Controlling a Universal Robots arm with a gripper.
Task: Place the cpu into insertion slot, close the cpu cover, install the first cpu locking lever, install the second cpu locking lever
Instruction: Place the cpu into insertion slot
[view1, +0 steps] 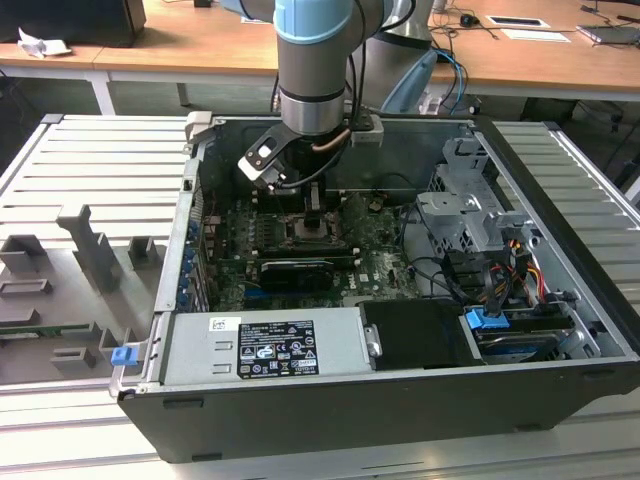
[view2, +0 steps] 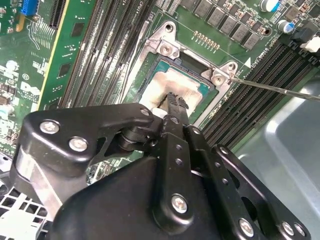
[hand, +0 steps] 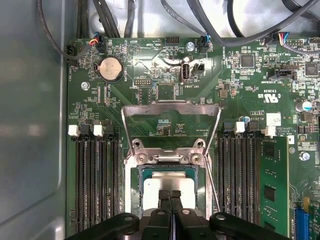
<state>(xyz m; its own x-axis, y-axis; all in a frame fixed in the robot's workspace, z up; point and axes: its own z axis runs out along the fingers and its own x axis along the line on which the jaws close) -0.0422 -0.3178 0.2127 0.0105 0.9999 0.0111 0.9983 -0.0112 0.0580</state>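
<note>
In the first wrist view, RAM slots (hand: 95, 180) run beside the socket. The cpu (hand: 152, 190) lies flat in that socket, mid-mobo. The gripper (hand: 170, 196) has its fingers pressed together, pinching nothing, tips on or just above the chip. The cpu cover (hand: 170, 106) stands open on its hinge side, w/ a locking lever (hand: 214, 185) free alongside. Risk, imo: if the chip sits skewed, a downward push could bend socket pins, and the tips could snag the lever. The first wrist view gives the raised cover, the second wrist view the fingertip (view2: 172, 100) vs. chip top, and the exterior view the pc case (view1: 350, 420) and arm (view1: 315, 60).
</note>
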